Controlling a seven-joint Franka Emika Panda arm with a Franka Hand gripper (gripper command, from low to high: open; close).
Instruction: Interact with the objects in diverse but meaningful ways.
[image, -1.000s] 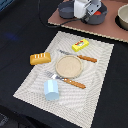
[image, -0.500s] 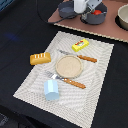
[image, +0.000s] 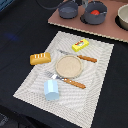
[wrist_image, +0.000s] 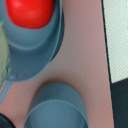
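Too little of the end effector itself is seen in either view, so how far it is open cannot be told, nor whether anything is held. Directly before the wrist camera a red tomato (wrist_image: 30, 12) is seen resting inside a grey pot (wrist_image: 35, 42), with a second grey pot (wrist_image: 56, 107) just beside it on a pinkish board (wrist_image: 85, 50); the edge of a pale woven placemat (wrist_image: 117, 35) is seen next to the board. In the exterior view the same tomato (image: 95, 11) lies in the pot (image: 95, 13) at the far side, the other pot (image: 68, 9) standing to the exterior view's left of it, both on the board (image: 75, 27). On the placemat (image: 95, 80) a tan round plate (image: 68, 66) is set at the middle, with a yellow packet (image: 80, 45) beyond it, a bread loaf (image: 40, 58) to the exterior view's left, and a light-blue cup (image: 51, 90) at the near side. An orange-handled knife (image: 80, 57) and an orange-handled fork (image: 67, 81) lie at the plate's far and near edges. All rests on a dark worktop (image: 20, 30).
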